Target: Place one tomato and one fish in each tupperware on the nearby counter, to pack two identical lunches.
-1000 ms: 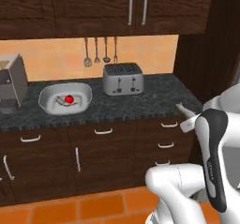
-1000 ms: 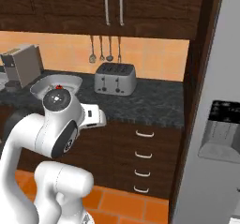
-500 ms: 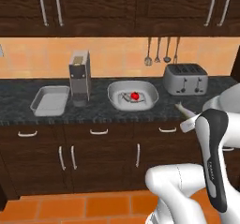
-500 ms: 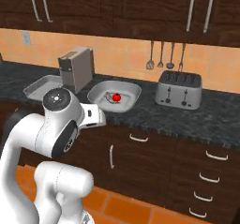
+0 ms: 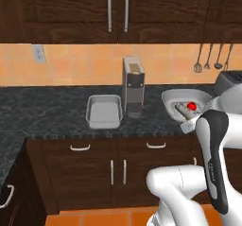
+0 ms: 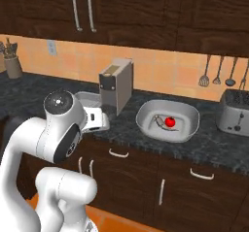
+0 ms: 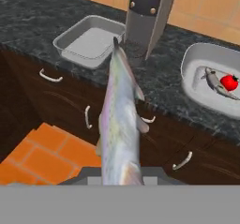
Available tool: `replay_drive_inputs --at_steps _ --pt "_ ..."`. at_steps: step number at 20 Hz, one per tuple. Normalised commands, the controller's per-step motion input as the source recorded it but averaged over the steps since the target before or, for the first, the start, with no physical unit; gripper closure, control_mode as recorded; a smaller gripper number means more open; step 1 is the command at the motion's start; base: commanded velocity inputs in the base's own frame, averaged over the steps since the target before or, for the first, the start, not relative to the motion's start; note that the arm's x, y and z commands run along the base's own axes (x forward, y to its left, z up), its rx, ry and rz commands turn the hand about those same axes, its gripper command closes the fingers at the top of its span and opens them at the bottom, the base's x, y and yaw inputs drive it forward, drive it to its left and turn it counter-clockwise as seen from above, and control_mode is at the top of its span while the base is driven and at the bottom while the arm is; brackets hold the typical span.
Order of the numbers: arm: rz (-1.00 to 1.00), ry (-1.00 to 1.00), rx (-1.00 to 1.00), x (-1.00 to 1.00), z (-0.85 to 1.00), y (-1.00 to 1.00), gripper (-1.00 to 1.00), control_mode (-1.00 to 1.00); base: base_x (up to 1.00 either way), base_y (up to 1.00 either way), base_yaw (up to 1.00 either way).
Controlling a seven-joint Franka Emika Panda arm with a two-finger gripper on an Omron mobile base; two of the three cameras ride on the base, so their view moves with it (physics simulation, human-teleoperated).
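You drove the base left along the counter (image 5: 56, 111): both base views slid, so the toaster (image 6: 235, 110) went from centre to the right edge and the grey tray (image 5: 104, 110) came into view. That lined you up for the second lunch. The gripper (image 7: 119, 178) was clamped on a fish (image 7: 119, 120), held out in front of the drawers, short of the counter and pointing at the tray.

Count:
- fish: two, one in the grip, one (image 7: 214, 81) in the white dish (image 6: 187, 113)
- tomatoes: one (image 6: 169, 122) in the dish beside its fish; I saw no second
- tupperware: two; the tray had nothing in it, and a coffee machine (image 5: 133, 85) stood between the two

Dish looked packed; tray needed both items.
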Motion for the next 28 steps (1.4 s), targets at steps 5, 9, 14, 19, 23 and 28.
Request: replay_drive_inputs --at_steps 5,9,14,19,23,28 --pt "0.0 0.0 0.0 0.0 0.0 0.0 1.0 1.0 0.64 1.0 -0.01" --pt "0.0 0.0 0.0 0.0 0.0 0.0 1.0 1.0 0.71 0.8 -0.11" --pt "0.0 0.0 0.0 0.0 0.0 0.0 1.0 1.0 0.6 0.07 -0.22" --pt "-0.24 0.0 -0.15 0.6 -0.73 0.08 1.0 -1.0 0.0 0.0 0.0" --pt "-0.26 0.05 -0.07 0.44 -0.57 0.41 1.0 -1.0 0.0 0.0 0.0" --pt "-0.29 0.05 0.01 0.53 -0.49 0.32 1.0 -1.0 0.0 0.0 0.0"
